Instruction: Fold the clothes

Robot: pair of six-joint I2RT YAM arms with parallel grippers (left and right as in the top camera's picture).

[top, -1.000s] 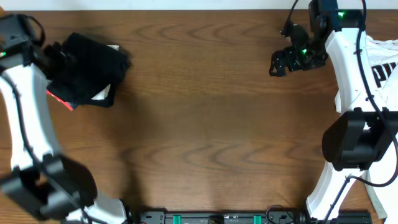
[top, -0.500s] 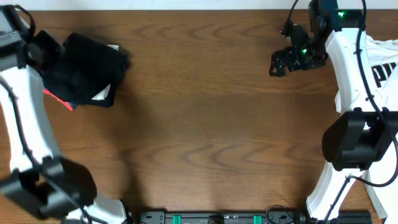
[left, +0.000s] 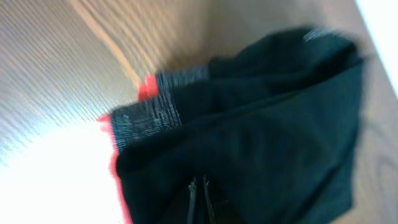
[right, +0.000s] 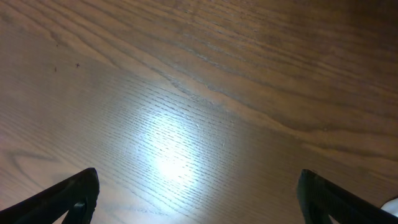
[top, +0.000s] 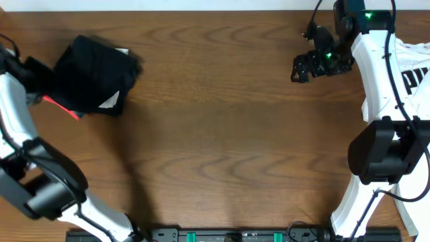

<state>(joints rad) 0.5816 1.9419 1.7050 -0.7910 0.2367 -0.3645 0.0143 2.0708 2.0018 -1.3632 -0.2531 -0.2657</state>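
- Black leggings [top: 94, 74] bunched at the table's [top: 222, 148] far-left corner, waistband [top: 64, 107] leftward.
- Left gripper [top: 39, 70] at the table's left edge, above them, pressed together; I can't confirm a pinch.
- Right gripper [top: 299, 69] spread, table's far right; left one nearer.

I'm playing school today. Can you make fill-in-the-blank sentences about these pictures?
The folded leggings are ___ with a red waistband.
The right gripper stands ___ over the wooden table.
The left gripper is ___.
The white T-shirt lies at the table's ___ edge.
Missing words: black, open, shut, right.
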